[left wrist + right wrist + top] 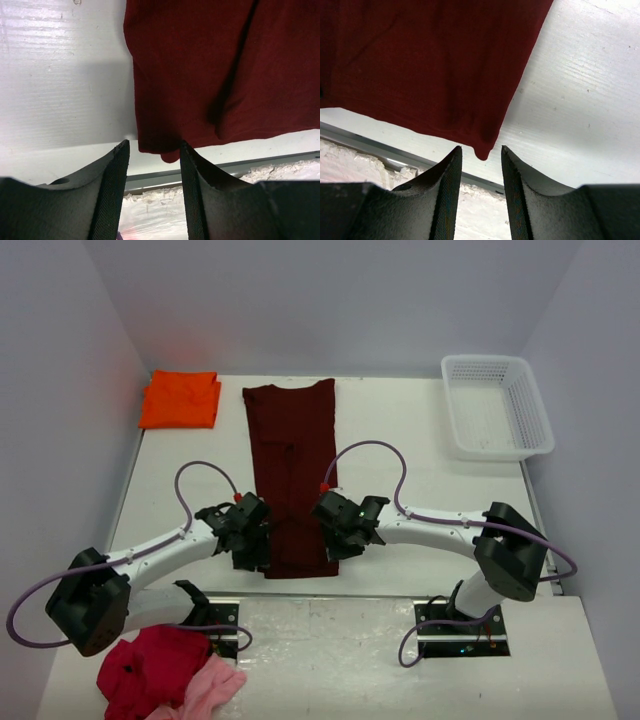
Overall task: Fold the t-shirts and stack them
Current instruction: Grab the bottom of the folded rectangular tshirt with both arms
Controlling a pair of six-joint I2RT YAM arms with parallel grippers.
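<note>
While both arms reach in from the bottom edge of the overhead view, a loose heap of a crimson-red garment (150, 665) and a light pink garment (212, 688) sits at the lower left, beside the left arm's base and apart from the work. Just above, the left pincer (152, 147) and the right pincer (481, 150) hang over the near hem of the dark maroon t-shirt (290, 470), one at each lower corner. Both pincers are spread. In each wrist view a corner tip of cloth shows in the gap between the fingers, not pinched. The maroon shirt lies as a long narrow strip down the centre of the white table (430, 470), folded lengthwise, with a soft crease along its middle. It looks light and limp, likely to sag and drag rather than hold its shape. The two near corners, taken through all layers, seem the best places to hold it. At the upper left lies the bright orange t-shirt (180, 400), folded into a flat square. A white mesh basket (497, 405) stands at the upper right.
</note>
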